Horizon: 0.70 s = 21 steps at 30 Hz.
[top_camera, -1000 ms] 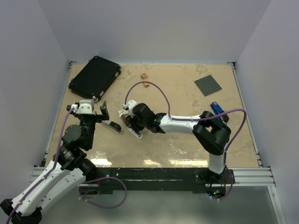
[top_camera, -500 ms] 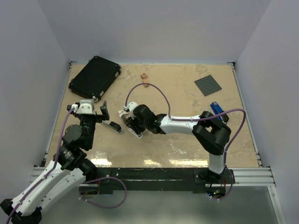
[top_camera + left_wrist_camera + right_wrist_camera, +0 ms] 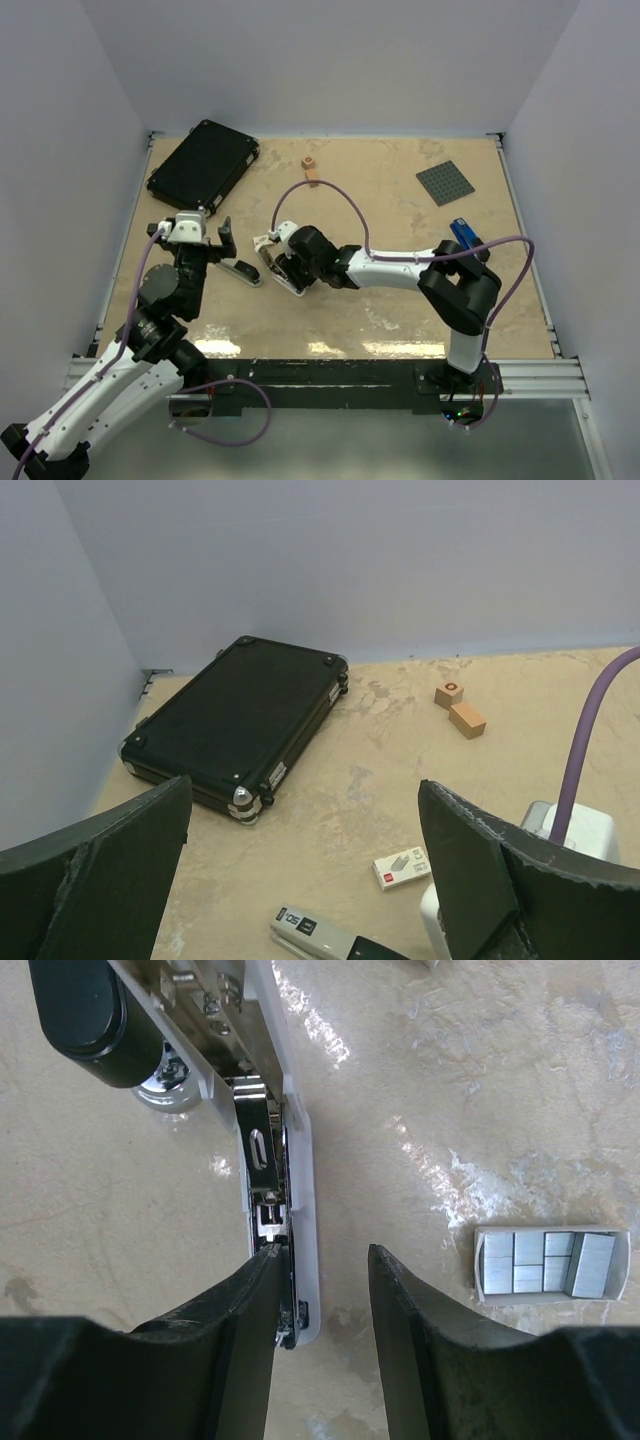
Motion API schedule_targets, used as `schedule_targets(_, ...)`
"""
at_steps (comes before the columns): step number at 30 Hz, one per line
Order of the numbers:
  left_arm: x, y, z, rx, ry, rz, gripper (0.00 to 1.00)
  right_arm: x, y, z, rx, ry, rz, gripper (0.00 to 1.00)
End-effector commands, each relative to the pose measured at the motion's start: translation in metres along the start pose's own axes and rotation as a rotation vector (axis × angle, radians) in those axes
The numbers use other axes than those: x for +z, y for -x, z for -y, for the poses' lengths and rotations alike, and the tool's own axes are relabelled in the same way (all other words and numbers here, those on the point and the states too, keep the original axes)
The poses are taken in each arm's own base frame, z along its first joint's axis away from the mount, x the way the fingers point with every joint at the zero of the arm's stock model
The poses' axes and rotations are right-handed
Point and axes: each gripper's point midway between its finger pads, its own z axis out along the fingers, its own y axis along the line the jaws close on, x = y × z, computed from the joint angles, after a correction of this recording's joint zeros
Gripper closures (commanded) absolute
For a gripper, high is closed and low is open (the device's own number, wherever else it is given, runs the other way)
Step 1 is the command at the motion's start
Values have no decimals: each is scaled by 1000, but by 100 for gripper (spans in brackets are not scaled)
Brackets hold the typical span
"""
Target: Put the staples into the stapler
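right gripper (image 3: 322, 1260): jaws part-way apart, nothing clamped
stapler (image 3: 262, 1160): open, near end between jaws, long axis straight ahead
staples (image 3: 545, 1265): near, outside jaws, side away from stapler
left gripper (image 3: 305, 810): spread wide, farther off

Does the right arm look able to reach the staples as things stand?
Probably yes: the staples lie uncovered just beside the right tool, which holds nothing, with only bare table between.

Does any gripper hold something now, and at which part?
Nothing seems held. The left gripper is wide open. The right gripper stands open around the end of the stapler, without clamping it.
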Motion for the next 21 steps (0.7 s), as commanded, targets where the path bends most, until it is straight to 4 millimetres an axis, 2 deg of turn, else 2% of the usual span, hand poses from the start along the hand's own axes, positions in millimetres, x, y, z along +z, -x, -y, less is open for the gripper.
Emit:
schedule_targets(1, 3, 8, 3, -34, -7, 15, 0, -23, 17, -7, -13, 45, 59, 56)
schedule_targets(2, 3, 8, 3, -36, -8, 14, 0, -32, 26, -9, -8, 50, 94, 56)
schedule_targets(3, 4, 6, 5, -31, -11, 7, 0, -35, 26, -9, -6, 51, 109, 56)
schedule_targets(5, 5, 4, 8, -27, -21, 0, 0, -51, 46, -11, -10, 66, 198, 56)
schedule_targets(9, 11, -5, 19, -13, -53, -39, 0, -62, 52, -12, -43, 91, 314, 55)
schedule_targets(14, 21, -21, 41, 6, -134, -108, 0, -61, 36, -16, -75, 129, 384, 41)
schedule_targets(15, 25, -26, 49, 16, -164, -129, 0, -62, 32, -15, -75, 131, 416, 40)
schedule_targets(17, 28, -40, 52, 37, -186, -188, 0, -63, 28, -12, -72, 124, 447, 39)
schedule_targets(18, 31, -46, 61, 11, -224, -216, 0, -65, 25, -13, -72, 129, 487, 38)
schedule_targets(20, 37, -55, 59, -3, -233, -252, 0, -68, 23, -13, -75, 140, 535, 36)
schedule_targets(21, 39, -60, 68, -29, -284, -276, 0, -71, 22, -13, -76, 147, 573, 36)
